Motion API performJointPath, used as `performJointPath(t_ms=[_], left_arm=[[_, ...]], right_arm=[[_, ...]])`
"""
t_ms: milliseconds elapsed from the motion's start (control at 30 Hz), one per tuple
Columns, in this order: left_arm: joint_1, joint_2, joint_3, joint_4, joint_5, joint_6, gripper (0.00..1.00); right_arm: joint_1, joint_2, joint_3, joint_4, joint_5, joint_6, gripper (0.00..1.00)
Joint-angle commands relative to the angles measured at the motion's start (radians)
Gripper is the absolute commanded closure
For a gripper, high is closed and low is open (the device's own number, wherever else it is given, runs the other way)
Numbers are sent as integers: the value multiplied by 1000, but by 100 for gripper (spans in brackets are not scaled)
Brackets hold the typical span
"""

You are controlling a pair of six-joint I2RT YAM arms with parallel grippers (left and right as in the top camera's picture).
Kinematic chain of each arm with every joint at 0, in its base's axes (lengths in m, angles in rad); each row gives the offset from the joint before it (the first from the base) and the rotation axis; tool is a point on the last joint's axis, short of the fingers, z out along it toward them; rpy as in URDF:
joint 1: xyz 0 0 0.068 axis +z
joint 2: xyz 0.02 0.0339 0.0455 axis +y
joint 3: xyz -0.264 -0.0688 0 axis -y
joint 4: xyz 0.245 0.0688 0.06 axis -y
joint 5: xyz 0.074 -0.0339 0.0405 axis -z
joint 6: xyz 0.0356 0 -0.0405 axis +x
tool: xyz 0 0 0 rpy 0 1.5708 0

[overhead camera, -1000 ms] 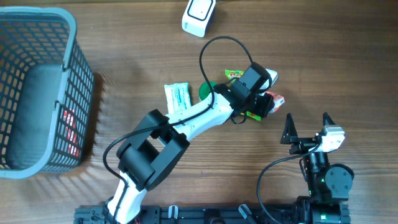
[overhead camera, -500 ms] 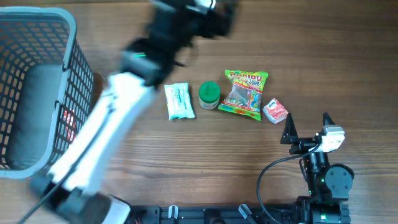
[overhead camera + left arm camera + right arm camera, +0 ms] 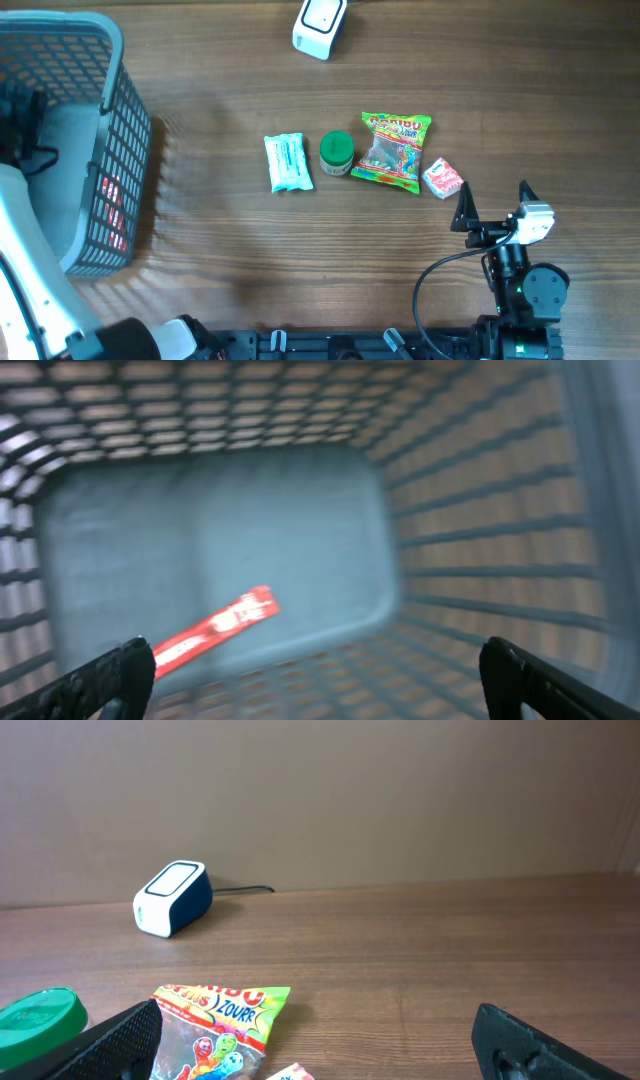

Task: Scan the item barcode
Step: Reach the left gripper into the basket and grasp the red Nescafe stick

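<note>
My left gripper (image 3: 315, 665) hangs over the basket (image 3: 110, 60) at the far left, with its fingers spread wide and nothing in them. A red bar (image 3: 215, 630) lies slanted on the basket floor below it, and its writing is too blurry to read. The things I can scan next sit in a row in the middle of the table (image 3: 250, 260): a white and green pack (image 3: 288, 162), a green lid tub (image 3: 336, 150), a sweets bag (image 3: 392, 150) and a small red and white pack (image 3: 443, 178). The sweets bag lies with its long side running near to far. It looks like it says HARIBO, with "ZOURR" under that. My right gripper (image 3: 495, 208) is wide and empty too. It sits just near of the small pack, so I think it is the closer arm. The scanner (image 3: 320, 20) is at the far edge.
</note>
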Motion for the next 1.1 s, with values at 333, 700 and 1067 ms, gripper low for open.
performJointPath(t_ms=[333,700,1067], left_arm=[[25,238,-467,153,40,322,0],[25,409,-482,206,41,330,1],[26,423,-444,186,41,310,96]], right_arm=[[2,-5,-1,5,6,-1,1],[2,-5,-1,5,6,-2,0],[2,-5,-1,5,6,-1,0]])
